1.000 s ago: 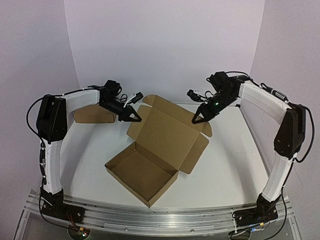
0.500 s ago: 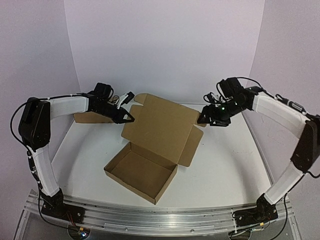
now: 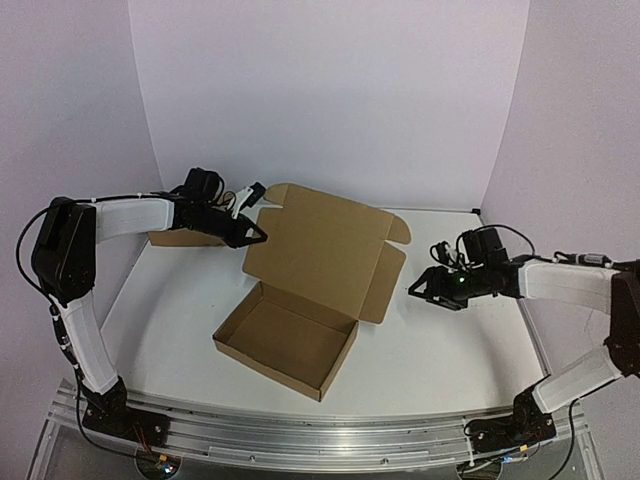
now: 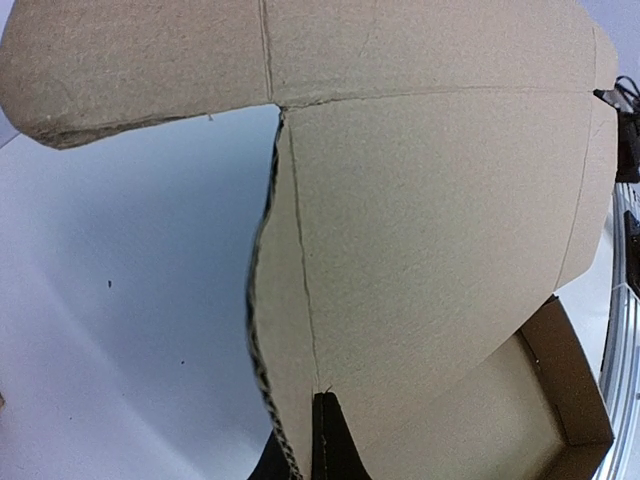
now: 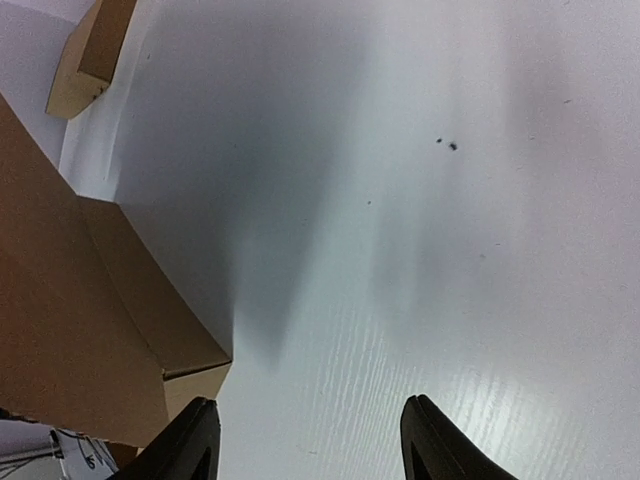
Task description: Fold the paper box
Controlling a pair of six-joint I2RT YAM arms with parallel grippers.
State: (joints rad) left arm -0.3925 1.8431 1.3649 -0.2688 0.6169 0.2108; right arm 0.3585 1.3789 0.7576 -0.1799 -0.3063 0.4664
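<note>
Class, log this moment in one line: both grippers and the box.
left gripper: shut on lid edge | right gripper: open, off box | paper box: tray formed, lid raised

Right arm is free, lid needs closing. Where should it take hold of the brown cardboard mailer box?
Probably the right lid flap of the brown cardboard mailer box, from the right: its thin free edge faces the open right gripper, and the left gripper pinches the opposite edge.

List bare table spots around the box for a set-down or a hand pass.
Widest free patch: table front right, between the paper box tray, the open right gripper and the near rail. Also front left, between tray and left arm. Crowded: back left, where the left gripper pinches the lid beside the plain cardboard box.
</note>
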